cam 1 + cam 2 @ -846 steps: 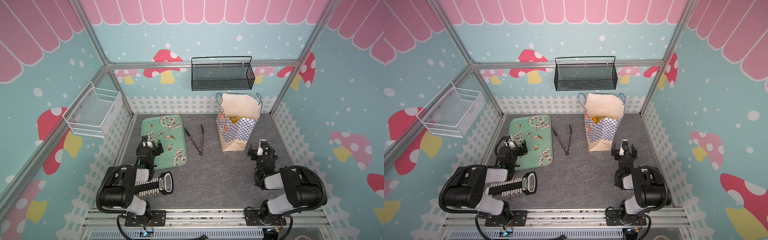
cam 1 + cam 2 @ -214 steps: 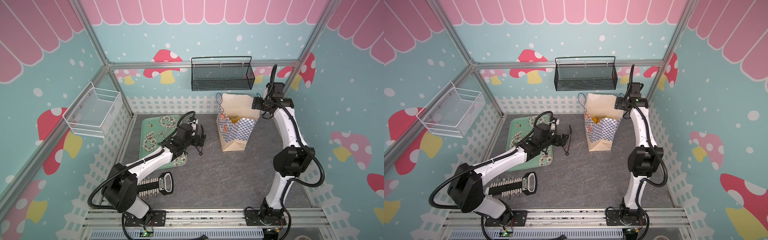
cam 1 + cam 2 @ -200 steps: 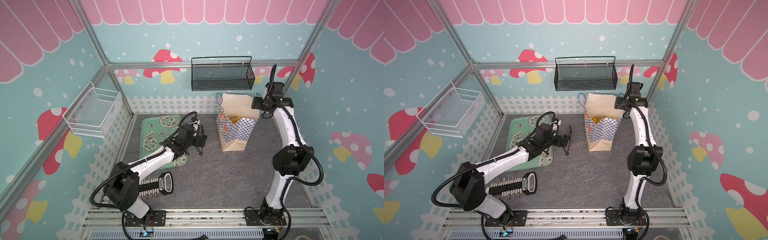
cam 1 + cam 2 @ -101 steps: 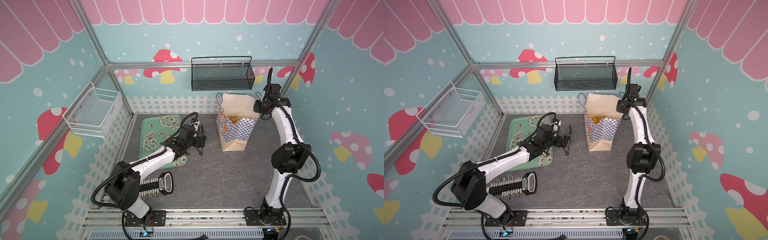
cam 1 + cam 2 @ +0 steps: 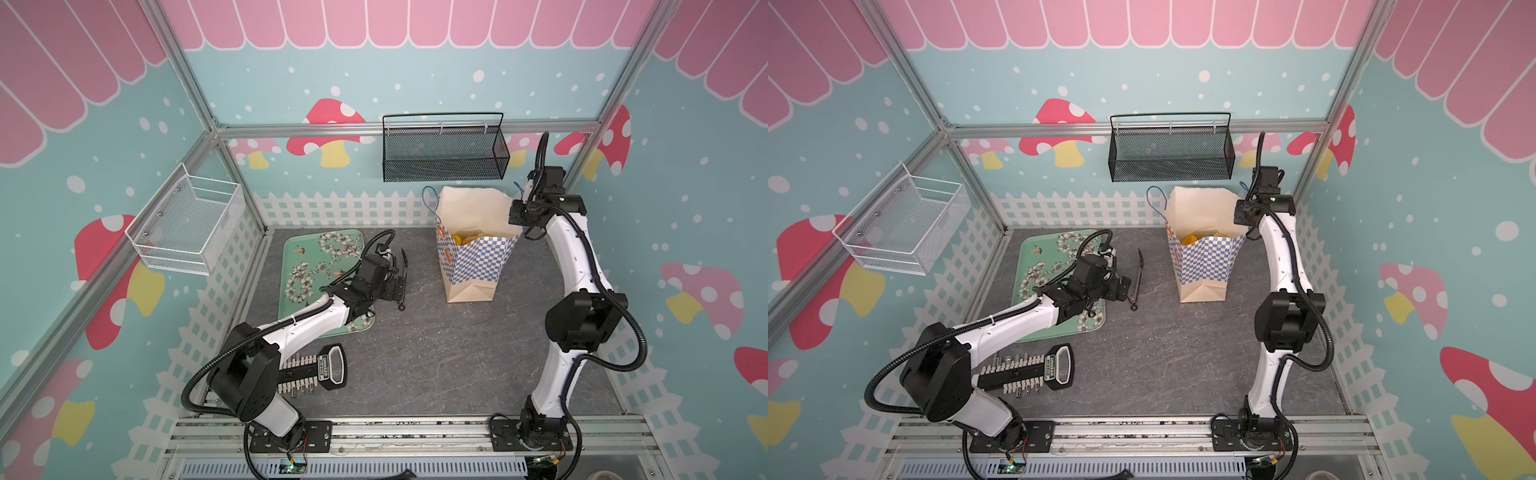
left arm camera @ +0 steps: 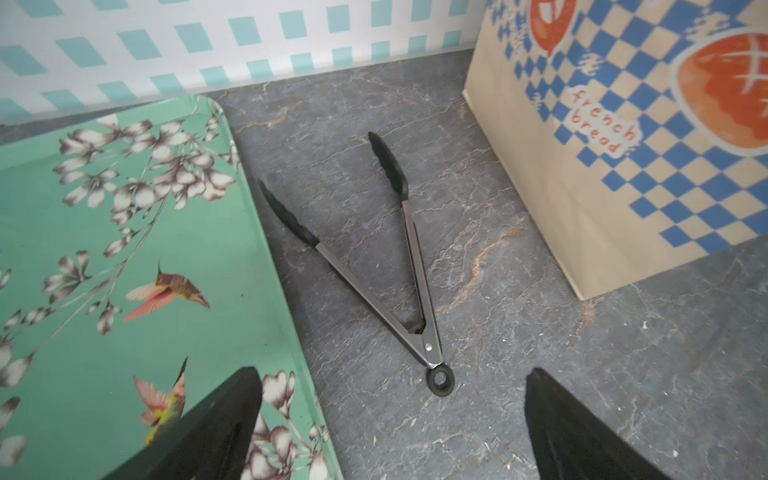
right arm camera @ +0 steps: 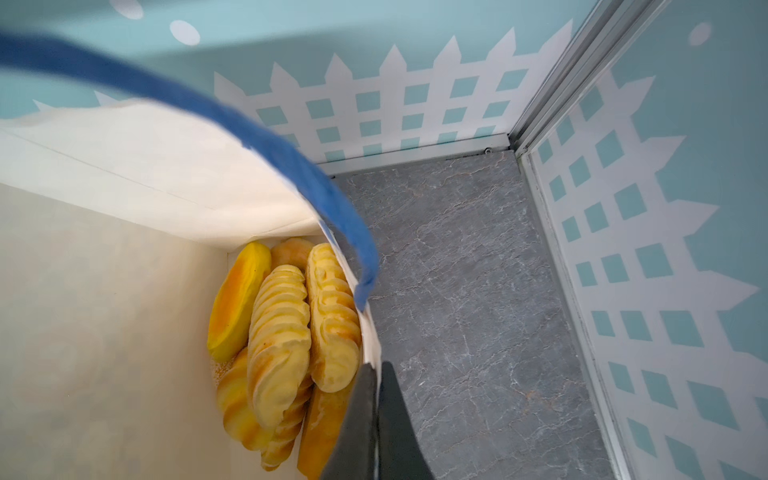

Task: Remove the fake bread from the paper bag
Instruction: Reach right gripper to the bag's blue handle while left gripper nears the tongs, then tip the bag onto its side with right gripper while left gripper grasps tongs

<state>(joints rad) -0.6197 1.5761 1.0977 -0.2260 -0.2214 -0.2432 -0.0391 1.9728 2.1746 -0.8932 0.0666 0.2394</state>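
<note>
Glossy golden toy bread (image 7: 282, 332) lay inside the cream checkered paper bag (image 5: 473, 266), ribs clear only in the right wrist view; right gripper (image 7: 376, 374) apparently pinched the rim, left gripper (image 6: 395, 372) gaped wide over black tongs (image 6: 411, 266).

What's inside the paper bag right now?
Inside the paper bag lies fake bread: two ribbed loaves on top, a smooth orange-yellow piece beside them, more pieces below. The lower ones are mostly covered, so their number and kinds cannot be told.

Probably a staged robot-lab booth: aluminium frame (image 5: 266, 129), mushroom wallpaper (image 5: 706, 291)
</note>
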